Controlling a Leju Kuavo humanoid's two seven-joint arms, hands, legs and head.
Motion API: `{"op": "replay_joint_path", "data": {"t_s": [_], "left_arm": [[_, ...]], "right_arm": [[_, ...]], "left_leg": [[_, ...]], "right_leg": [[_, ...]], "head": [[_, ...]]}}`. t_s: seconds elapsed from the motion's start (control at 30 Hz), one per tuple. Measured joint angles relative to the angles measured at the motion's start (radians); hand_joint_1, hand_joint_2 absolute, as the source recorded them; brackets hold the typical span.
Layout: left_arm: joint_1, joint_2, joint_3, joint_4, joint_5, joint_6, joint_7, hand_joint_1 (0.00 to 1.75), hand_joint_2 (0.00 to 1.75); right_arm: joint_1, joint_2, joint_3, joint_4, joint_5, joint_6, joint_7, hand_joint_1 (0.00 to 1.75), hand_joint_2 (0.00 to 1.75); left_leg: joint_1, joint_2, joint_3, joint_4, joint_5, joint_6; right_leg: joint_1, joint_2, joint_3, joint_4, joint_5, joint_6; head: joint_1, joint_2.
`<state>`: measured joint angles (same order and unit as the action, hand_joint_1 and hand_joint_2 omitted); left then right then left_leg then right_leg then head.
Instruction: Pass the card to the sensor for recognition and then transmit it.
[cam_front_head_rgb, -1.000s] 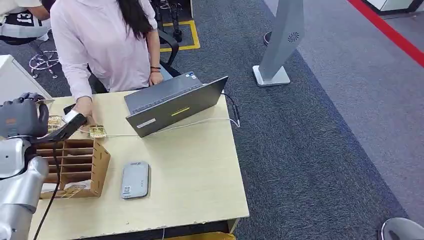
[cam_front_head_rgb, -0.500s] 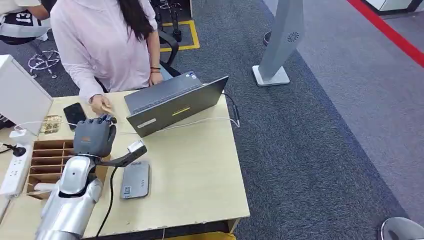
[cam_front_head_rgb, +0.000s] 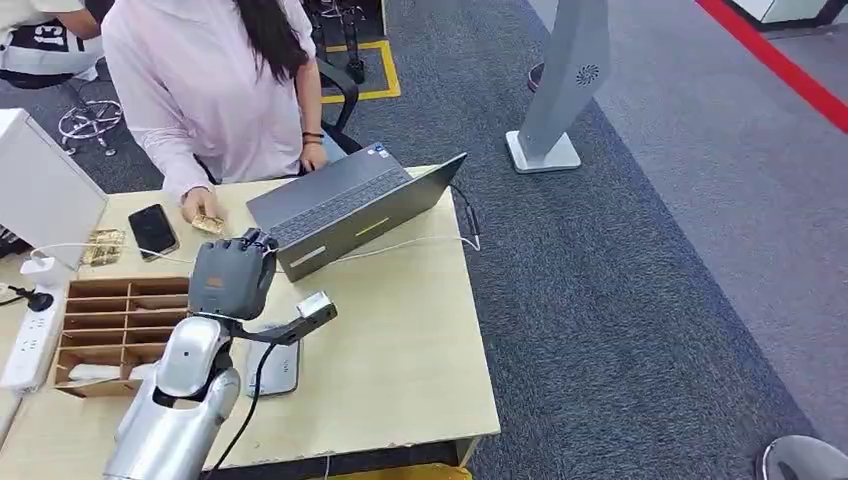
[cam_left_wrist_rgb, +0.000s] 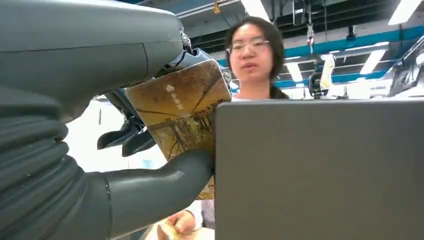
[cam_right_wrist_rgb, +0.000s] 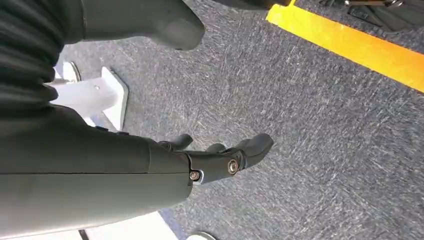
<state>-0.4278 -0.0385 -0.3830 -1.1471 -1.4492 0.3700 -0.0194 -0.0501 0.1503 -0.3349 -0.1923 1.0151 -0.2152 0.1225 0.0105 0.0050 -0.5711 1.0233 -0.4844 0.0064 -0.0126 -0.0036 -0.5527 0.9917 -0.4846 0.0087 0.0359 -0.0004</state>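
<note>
The left hand (cam_front_head_rgb: 232, 277), dark grey with a ribbed cover and a silver arm behind it, is up over the middle of the table, just in front of the laptop (cam_front_head_rgb: 352, 208). In the left wrist view it grips the card (cam_left_wrist_rgb: 181, 120): a flat rectangle with rounded corners, glossy, printed in brown and gold with a small white arrow and lettering. The thick smooth thumb (cam_left_wrist_rgb: 165, 177) presses across its lower part, the darker fingers (cam_left_wrist_rgb: 125, 140) sit behind it. The card stands upright, right at the back of the laptop's matte grey lid, and one edge of it is hidden behind the lid.

The sensor (cam_front_head_rgb: 272, 362), a flat grey slab with rounded corners and a small label, lies on the table just behind the forearm, partly covered by it. Beside it sits a brown cardboard organiser (cam_front_head_rgb: 110, 330) split into slots. A black phone (cam_front_head_rgb: 152, 229) lies further back, near a white power strip (cam_front_head_rgb: 25, 335) at the table's edge.

The table (cam_front_head_rgb: 400, 340) is pale wood-grain laminate, smooth, with a white cable trailing across it. A person in a pale pink top (cam_front_head_rgb: 205, 85) leans over the far side, one hand on the tabletop with another card.

The right hand (cam_right_wrist_rgb: 215, 160) hangs over rough dark grey carpet with a yellow stripe, its fingers loosely apart, holding nothing.
</note>
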Motion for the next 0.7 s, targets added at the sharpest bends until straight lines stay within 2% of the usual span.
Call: {"op": "replay_joint_path", "data": {"t_s": [0.07, 0.17, 0.27, 0.37, 0.5, 0.7], "left_arm": [[0.002, 0.0, -0.005, 0.0, 0.004, -0.034, 0.011, 1.75, 1.75], [0.002, 0.001, -0.024, 0.005, 0.01, -0.12, 0.034, 1.75, 1.75], [0.002, 0.001, -0.044, 0.024, 0.014, -0.154, 0.039, 1.75, 1.75], [0.015, 0.002, -0.065, 0.035, 0.016, -0.161, 0.039, 1.75, 1.75], [0.078, 0.003, -0.103, 0.029, 0.013, -0.128, 0.052, 1.75, 1.75], [0.157, 0.004, -0.131, -0.041, -0.006, -0.096, 0.087, 1.75, 1.75]], "right_arm": [[0.0, 0.001, -0.001, 0.0, 0.002, 0.001, 0.0, 0.0, 1.75], [0.0, 0.003, -0.007, 0.0, 0.008, 0.001, 0.0, 0.0, 1.75], [0.0, 0.004, -0.013, 0.0, 0.007, 0.001, 0.0, 0.0, 1.75], [0.0, 0.005, -0.026, 0.0, 0.002, -0.001, -0.001, 0.0, 1.75], [0.0, 0.007, -0.04, 0.0, -0.004, -0.003, 0.0, 0.0, 1.75], [0.001, 0.007, -0.059, 0.0, 0.0, -0.003, 0.0, 0.0, 1.75]], "left_leg": [[0.0, 0.0, 0.0, 0.0, 0.0, 0.0], [0.0, 0.0, 0.0, 0.0, 0.0, 0.0], [0.0, 0.0, 0.0, 0.0, 0.0, 0.0], [0.0, 0.0, 0.0, 0.0, 0.0, 0.0], [0.0, 0.0, 0.0, 0.0, 0.0, 0.0], [0.0, 0.0, 0.0, 0.0, -0.001, 0.0]], "right_leg": [[0.0, 0.0, 0.0, 0.0, 0.0, 0.0], [0.0, -0.001, 0.0, 0.0, 0.0, 0.0], [0.0, 0.0, 0.0, 0.0, 0.0, 0.0], [0.0, 0.0, 0.0, 0.0, 0.0, 0.0], [0.0, 0.0, 0.0, 0.0, 0.0, 0.0], [0.0, 0.0, 0.0, 0.0, -0.001, 0.0]], "head": [[0.0, 0.0], [0.0, 0.0], [0.0, 0.0], [0.0, 0.0], [0.0, 0.0], [0.0, 0.0]]}}
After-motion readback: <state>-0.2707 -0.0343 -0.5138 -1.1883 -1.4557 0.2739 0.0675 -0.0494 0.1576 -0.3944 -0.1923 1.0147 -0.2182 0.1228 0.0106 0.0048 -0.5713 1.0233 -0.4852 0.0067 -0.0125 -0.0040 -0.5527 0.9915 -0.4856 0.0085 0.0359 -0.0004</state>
